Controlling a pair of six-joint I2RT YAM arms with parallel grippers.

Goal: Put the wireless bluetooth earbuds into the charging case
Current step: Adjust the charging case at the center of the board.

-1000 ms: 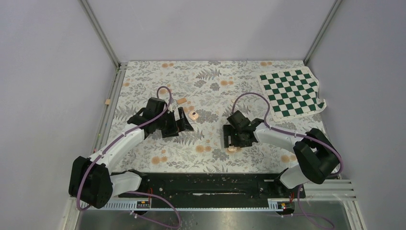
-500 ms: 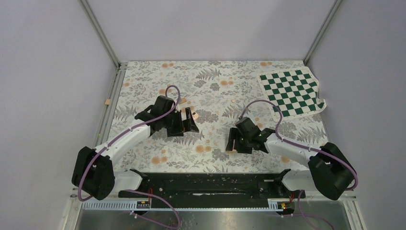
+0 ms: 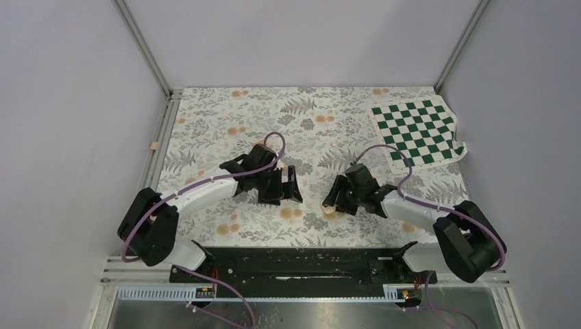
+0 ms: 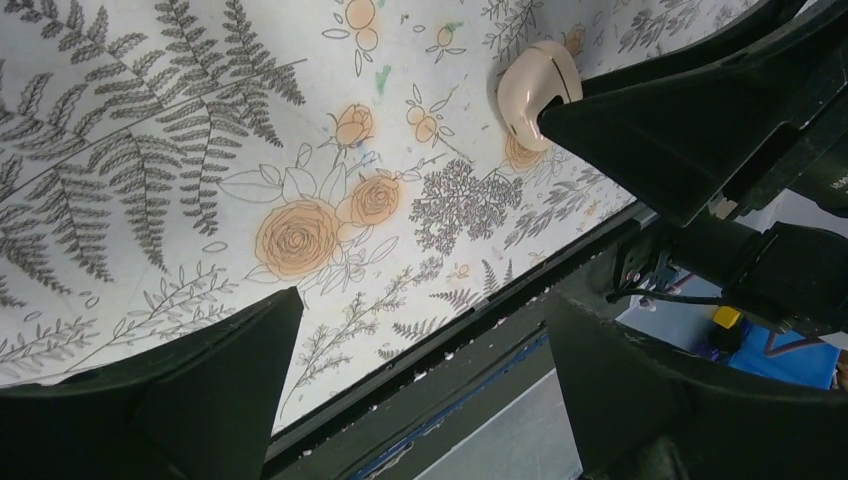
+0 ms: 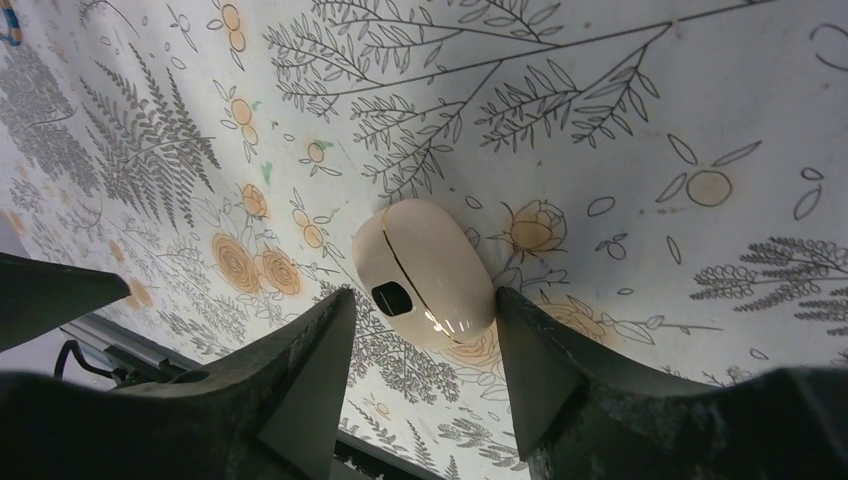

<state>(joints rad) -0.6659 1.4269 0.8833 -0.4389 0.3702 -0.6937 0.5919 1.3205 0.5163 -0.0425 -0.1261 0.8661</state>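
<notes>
Between right jaws: charging case [image 5: 425, 270], long axis slanted, grip unclear; left jaws wide.

i see l arm stretched fwd and inward, left gripper [image 3: 286, 192] low over the table w/ jaws wide apart. r arm lies low, forearm angled inward, right gripper [image 3: 334, 203] tipped down at table lvl, jaws part-way apart; can't tell if they're gripping.
</notes>
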